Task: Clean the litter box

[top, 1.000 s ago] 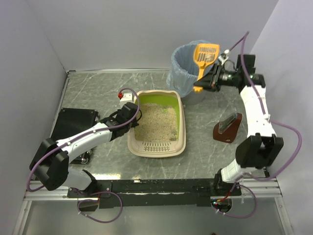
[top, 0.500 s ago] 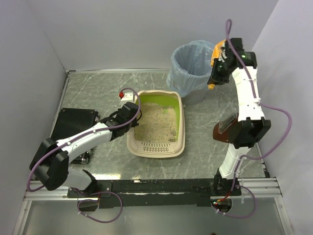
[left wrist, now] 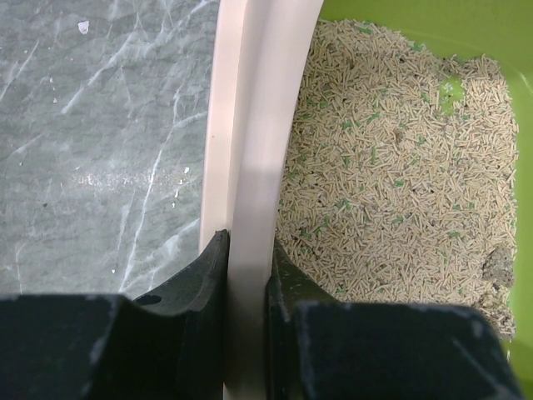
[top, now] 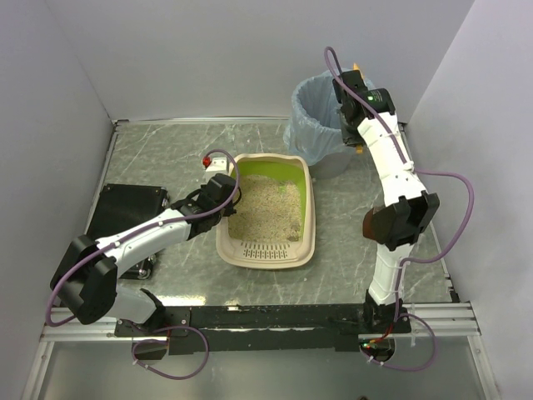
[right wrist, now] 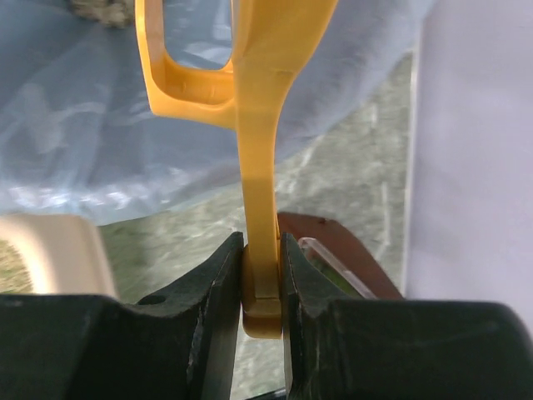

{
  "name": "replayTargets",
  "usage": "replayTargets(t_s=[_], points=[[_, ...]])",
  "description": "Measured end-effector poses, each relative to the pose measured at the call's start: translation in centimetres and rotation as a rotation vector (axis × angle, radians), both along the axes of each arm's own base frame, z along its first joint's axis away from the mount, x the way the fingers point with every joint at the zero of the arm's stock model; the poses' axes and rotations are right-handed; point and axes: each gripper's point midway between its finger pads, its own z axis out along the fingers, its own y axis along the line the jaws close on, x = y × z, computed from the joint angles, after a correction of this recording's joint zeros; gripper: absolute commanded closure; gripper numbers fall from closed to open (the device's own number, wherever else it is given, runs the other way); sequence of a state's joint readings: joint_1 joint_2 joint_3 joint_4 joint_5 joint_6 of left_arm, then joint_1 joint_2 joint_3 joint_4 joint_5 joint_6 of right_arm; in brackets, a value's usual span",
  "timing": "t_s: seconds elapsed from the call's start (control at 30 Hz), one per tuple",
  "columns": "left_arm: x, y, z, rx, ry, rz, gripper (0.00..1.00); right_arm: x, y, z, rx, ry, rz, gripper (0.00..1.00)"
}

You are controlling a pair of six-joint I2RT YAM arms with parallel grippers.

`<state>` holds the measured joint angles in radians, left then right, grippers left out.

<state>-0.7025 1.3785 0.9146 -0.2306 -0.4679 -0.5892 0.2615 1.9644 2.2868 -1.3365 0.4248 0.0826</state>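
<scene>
Your right arm has swung left and down since a second ago, when it held the scoop face-on at the bin's right side; it now reaches over the bin (top: pixel 310 104). Your left arm and the litter box (top: pixel 268 258) have not shifted; the box sits mid-table, just this side of the bin.

The left gripper (left wrist: pixel 248 246) is clamped on the box's left rim, one finger outside and one inside. The right gripper (right wrist: pixel 260 250) is closed tight on the handle of the orange scoop (right wrist: pixel 260 125).

You look to be at the emptying step. The next move calls for tipping the scoop so its load drops inside the blue bag (right wrist: pixel 83 125), then carrying it back down to the litter (left wrist: pixel 391 167) while the left keeps the box steady.

From overhead the scoop is almost wholly hidden behind the arm; only the right wrist view shows the grip, and the brown stand (right wrist: pixel 333 242) below it. The left wrist view shows a greyish clump (left wrist: pixel 498 267) by the green wall, too small to make out from above.
</scene>
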Motion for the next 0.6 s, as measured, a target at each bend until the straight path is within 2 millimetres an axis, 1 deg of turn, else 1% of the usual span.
replayTargets(t_s=[0.23, 0.3, 0.37, 0.4, 0.47, 0.6], points=[[0.0, 0.0, 0.0, -0.002, 0.0, 0.001, 0.99, -1.5, -1.1, -0.6, -0.1, 0.064, 0.05, 1.0], [0.0, 0.0, 0.0, -0.002, 0.0, 0.002, 0.99, -2.1, -1.5, -0.8, -0.17, 0.086, 0.075, 1.0], [0.0, 0.0, 0.0, -0.002, 0.0, 0.002, 0.99, -2.9, -2.3, -1.0, -0.298, 0.116, 0.104, 1.0], [0.0, 0.0, 0.0, -0.001, 0.0, 0.001, 0.99, -2.9, -2.2, -1.0, -0.315, 0.118, 0.111, 1.0], [0.0, 0.0, 0.0, -0.001, 0.0, 0.001, 0.99, -2.8, -2.6, -0.7, -0.405, 0.118, 0.121, 1.0], [0.0, 0.0, 0.0, -0.001, 0.0, 0.001, 0.99, -2.4, -2.9, 0.1, -0.452, 0.101, 0.123, 1.0]])
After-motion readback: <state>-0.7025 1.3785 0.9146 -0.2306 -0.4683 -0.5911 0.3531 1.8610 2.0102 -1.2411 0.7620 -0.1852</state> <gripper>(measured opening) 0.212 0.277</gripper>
